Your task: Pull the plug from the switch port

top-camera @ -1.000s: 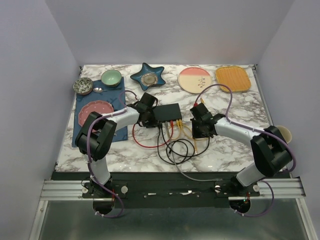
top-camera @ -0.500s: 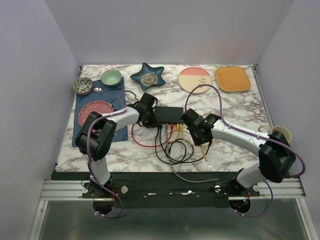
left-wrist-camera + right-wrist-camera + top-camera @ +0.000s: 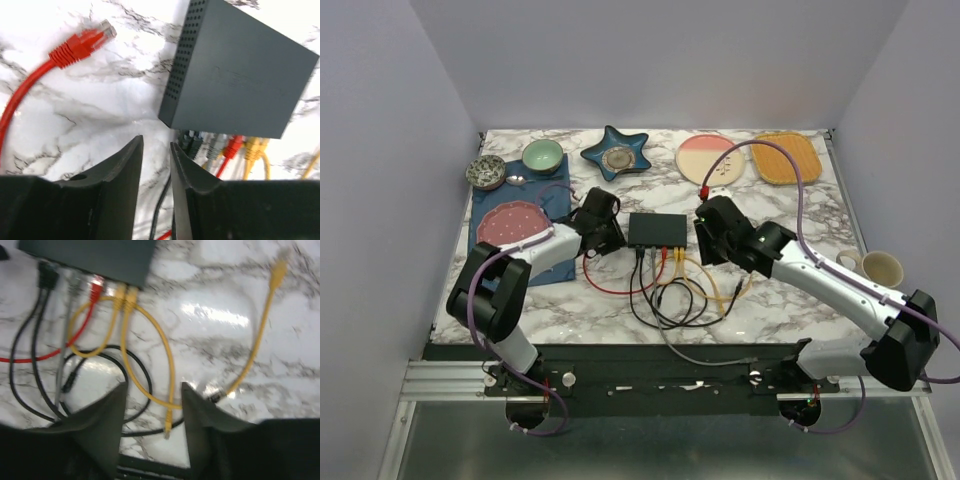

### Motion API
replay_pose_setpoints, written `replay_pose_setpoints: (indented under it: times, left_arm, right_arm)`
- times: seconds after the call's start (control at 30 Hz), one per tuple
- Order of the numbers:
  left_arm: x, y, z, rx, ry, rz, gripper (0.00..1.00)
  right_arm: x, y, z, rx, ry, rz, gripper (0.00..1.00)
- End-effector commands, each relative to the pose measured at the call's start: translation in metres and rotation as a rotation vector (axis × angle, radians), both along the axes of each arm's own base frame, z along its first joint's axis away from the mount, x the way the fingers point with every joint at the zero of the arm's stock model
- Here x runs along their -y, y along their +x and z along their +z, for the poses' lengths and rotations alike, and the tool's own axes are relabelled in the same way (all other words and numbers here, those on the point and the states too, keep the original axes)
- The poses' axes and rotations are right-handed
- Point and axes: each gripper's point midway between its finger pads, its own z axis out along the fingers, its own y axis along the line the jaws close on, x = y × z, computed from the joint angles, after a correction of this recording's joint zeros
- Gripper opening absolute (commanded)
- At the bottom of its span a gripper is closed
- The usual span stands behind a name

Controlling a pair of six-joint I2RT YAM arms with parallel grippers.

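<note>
Small flat matte-black switch box (image 3: 656,230) sat mid-table on white marble tabletop (image 3: 620,300), cables plugged along near edge. Loose red plug (image 3: 85,42) lay on marble left of switch; loose yellow plug (image 3: 278,269) lay to right. Left gripper (image 3: 156,165) held nothing, fingers narrowly parted. Right gripper (image 3: 152,410) spread, empty.
</note>
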Motion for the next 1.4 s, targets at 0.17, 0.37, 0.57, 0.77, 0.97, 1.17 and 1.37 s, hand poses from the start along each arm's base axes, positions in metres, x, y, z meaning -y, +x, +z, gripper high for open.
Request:
replay_pose_setpoints:
  times: [0.17,0.37,0.57,0.77,0.97,1.17,1.37]
  left_arm:
    - [0.025,-0.02,0.019,0.118,-0.306,-0.017,0.75]
    - [0.025,-0.034,0.014,0.165,-0.446,0.028,0.95]
    - [0.037,-0.033,0.011,0.167,-0.637,0.036,0.78]
    - [0.043,-0.03,-0.006,0.106,-0.719,0.062,0.63]
    - [0.036,-0.024,-0.012,0.107,-0.688,0.083,0.63]
    - [0.03,-0.021,-0.017,0.095,-0.623,0.095,0.66]
    - [0.022,-0.02,-0.022,0.081,-0.561,0.118,0.66]
  right_arm:
    - [-0.127,0.07,-0.001,0.065,0.44,0.125,0.01]
    - [-0.149,0.1,-0.039,-0.028,0.48,0.131,0.01]
    - [-0.126,0.125,-0.063,-0.063,0.499,0.023,0.01]
    - [-0.049,0.147,-0.064,0.002,0.442,-0.245,0.01]
    - [-0.013,0.136,-0.082,-0.001,0.377,-0.343,0.01]
    - [-0.022,0.124,-0.122,-0.151,0.367,-0.354,0.01]
    - [-0.038,0.115,-0.14,-0.254,0.415,-0.331,0.01]
